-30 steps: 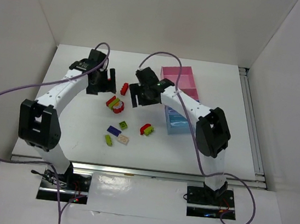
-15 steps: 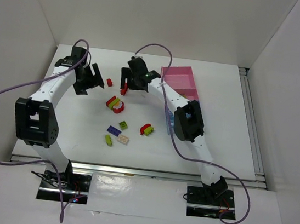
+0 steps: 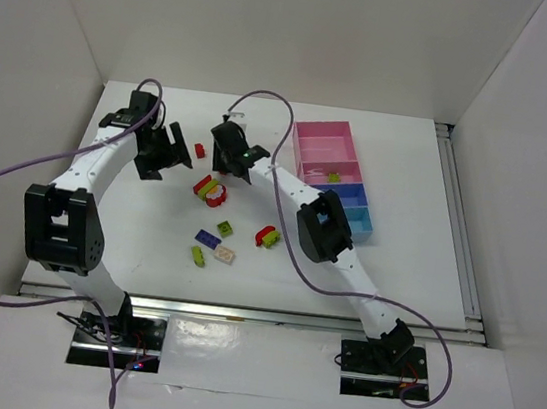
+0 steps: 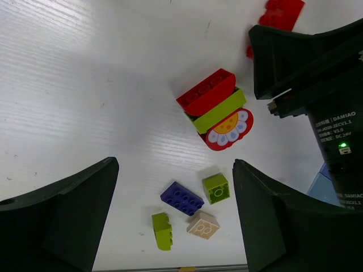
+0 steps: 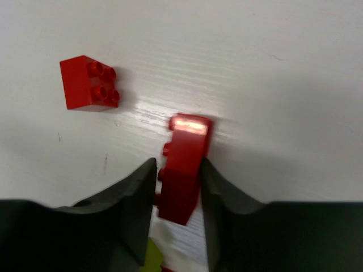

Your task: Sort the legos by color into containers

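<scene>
Right gripper [image 3: 227, 156]: compared with a second ago it sits further left in the overhead view, off the containers [image 3: 322, 127] and down over the long red brick [image 5: 184, 147]; the blue boxes its arm covered are back in view
Grip: in the right wrist view both fingers [image 5: 136, 198] press against the flanks of the long red brick, so it looks clenched on it, with the brick seemingly not yet lifted off the table [image 3: 386, 270]
Left gripper [image 3: 165, 150]: drawn back toward the left edge of the overhead view, jaws spread wide with nothing between them
Small red brick [image 3: 200, 150]: now uncovered, lying between the two grippers
Meaning for the task: a red pick is under way; the brick probably has to be lifted and carried right to the boxes; one lime piece [image 3: 334, 177] already lies in a box, the rest are unsorted
Brick location: upper middle of the overhead view, left of the containers and well apart from them, just above the red-lime-flower stack [image 3: 210, 189]
Long axis: in the right wrist view it runs top to bottom, the upper end leaning slightly right, along the gap between the fingers
Facing: studs point to the left of that frame, so the brick lies on its side, gripped across its short dimension
</scene>
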You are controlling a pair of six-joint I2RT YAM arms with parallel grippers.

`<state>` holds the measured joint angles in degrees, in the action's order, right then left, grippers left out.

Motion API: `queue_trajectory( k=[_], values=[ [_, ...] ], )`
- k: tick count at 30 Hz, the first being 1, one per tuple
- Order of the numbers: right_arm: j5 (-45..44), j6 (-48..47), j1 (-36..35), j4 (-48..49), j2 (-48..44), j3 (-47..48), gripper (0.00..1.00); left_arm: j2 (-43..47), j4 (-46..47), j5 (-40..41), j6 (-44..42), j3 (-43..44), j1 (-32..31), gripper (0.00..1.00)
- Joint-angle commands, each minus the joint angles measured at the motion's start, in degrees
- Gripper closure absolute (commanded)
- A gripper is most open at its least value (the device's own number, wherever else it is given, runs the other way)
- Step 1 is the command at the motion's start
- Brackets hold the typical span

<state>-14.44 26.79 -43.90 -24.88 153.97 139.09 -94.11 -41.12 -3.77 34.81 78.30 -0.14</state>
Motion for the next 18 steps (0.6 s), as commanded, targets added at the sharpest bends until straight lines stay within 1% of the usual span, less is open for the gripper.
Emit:
queue_trajectory(
  k=[1, 2, 3, 4, 5, 6, 7, 9, 12, 13, 16, 18],
  values=[
    [-3.5, -0.9, -0.5, 2.1, -0.9, 1.6, 0.61, 1.9, 0.1, -0.9, -0.4, 0.6, 0.0, 0.08],
    [-3.5, -1.4, -0.5, 2.1, -1.8, 0.6, 0.70, 1.2, 0.1, -0.9, -0.9, 1.8, 0.0, 0.08],
    [-3.0, -1.4, -0.5, 2.8, -4.4, -2.0, 0.81, 0.6, 0.1, -0.9, -0.9, 2.5, 0.0, 0.08],
    [-2.4, -1.4, 0.1, 3.4, -5.8, -3.5, 0.81, -0.1, 0.1, -0.4, -0.9, 3.3, 0.0, 0.08],
    [-2.4, -1.4, 0.1, 4.1, -7.2, -4.6, 0.86, -2.0, 0.1, -0.4, -0.9, 5.0, 0.0, 0.08],
    [-1.9, -1.4, 0.7, 4.1, -8.5, -6.4, 0.88, -3.2, 0.1, -0.4, -0.9, 5.8, 0.0, 0.08],
    [-1.3, -2.0, 1.4, 4.1, -11.0, -7.1, 0.89, -4.5, 0.1, -0.4, -0.3, 6.7, 0.0, 0.08],
    [0.2, -2.7, 2.1, 4.1, -13.5, -8.2, 0.89, -8.5, 0.1, 0.2, 1.0, 9.5, 0.0, 0.12],
    [0.7, -3.3, 4.3, 2.6, -18.9, -10.8, 0.89, -12.3, 0.1, 0.3, 2.3, 13.0, 0.0, 0.13],
    [0.7, -3.3, 5.5, 2.6, -22.0, -13.3, 0.89, -14.9, 0.7, 0.3, 2.3, 14.1, 0.0, 0.15],
    [1.3, -3.8, 8.1, 2.0, -25.3, -16.2, 0.89, -19.0, 0.7, 0.9, 3.0, 18.2, -0.7, 0.17],
    [1.3, -3.8, 11.1, -0.9, -26.0, -16.2, 0.89, -22.6, 0.7, 1.6, 3.0, 20.8, -1.4, 0.17]
  ],
)
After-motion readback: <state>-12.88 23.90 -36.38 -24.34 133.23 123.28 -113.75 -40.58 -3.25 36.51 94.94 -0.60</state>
